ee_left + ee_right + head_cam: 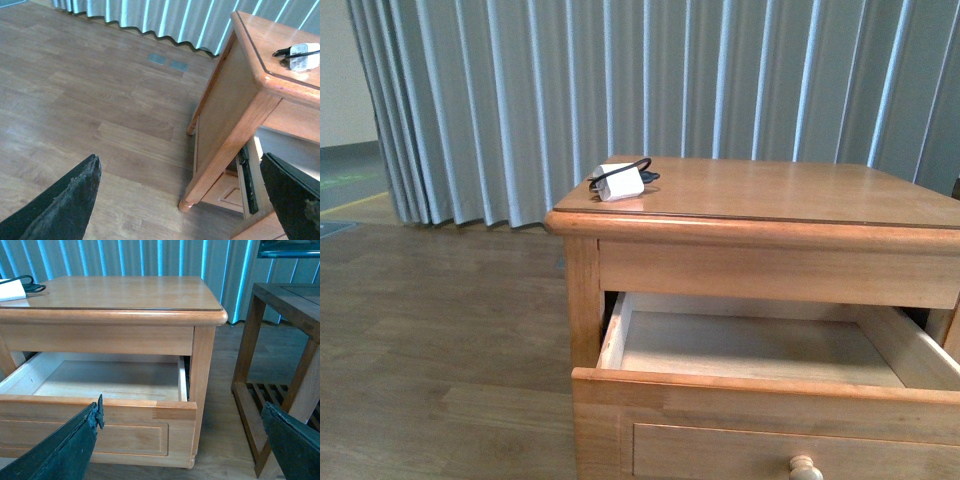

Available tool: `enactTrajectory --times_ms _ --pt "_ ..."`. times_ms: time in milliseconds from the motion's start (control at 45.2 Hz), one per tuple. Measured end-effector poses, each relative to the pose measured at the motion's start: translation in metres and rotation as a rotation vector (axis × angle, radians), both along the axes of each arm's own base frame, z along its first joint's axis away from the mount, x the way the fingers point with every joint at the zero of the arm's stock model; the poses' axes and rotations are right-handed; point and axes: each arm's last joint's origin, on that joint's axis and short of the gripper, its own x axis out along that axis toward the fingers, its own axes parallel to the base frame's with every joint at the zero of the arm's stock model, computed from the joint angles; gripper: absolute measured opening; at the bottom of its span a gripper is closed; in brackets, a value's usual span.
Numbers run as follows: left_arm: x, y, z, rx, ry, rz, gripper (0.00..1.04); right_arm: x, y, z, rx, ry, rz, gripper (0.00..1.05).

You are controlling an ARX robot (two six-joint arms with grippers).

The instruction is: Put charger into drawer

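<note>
Left gripper (180, 159) spread wide, dark fingers (75, 200) far apart and holding nothing, hanging above the wood floor (100, 105) just off the side of the cabinet (227, 105). Right gripper (182, 405) likewise parted and gripping nothing, held in front of the drawer (140, 404), not touching it.

Just beyond, the drawer pulled well out from under the cabinet top (800, 190). Honey-coloured front with a recessed panel and one round pale knob (805, 467). Inside, only the bare pale bottom board and side walls in view, from both the front and the right wrist views.

Up on the cabinet top, near its front left corner as seen from the front, the charger (620, 182). A small white block lying flat on the wood, with a thin black cable looped behind and beside it. Well apart from both grippers and outside the drawer. Also caught at the edge of both wrist views (304, 56) (11, 289).

Further out, a pleated grey-blue curtain (620, 80) behind the cabinet. To the cabinet's right, a darker wooden frame table (290, 305) standing close by.
</note>
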Motion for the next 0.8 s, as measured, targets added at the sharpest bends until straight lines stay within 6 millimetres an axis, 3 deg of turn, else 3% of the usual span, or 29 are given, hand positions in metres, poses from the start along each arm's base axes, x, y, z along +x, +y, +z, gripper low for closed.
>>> enactTrajectory --times_ms 287,442,796 --pt "0.077 -0.015 0.029 0.064 0.014 -0.125 0.99 0.0 0.0 0.0 0.0 0.0 0.0 0.96" --pt "0.124 -0.034 0.051 0.101 -0.014 -0.267 0.99 0.0 0.0 0.0 0.0 0.0 0.0 0.96" --pt "0.192 -0.061 0.057 0.108 -0.021 -0.422 0.99 0.0 0.0 0.0 0.0 0.0 0.0 0.96"
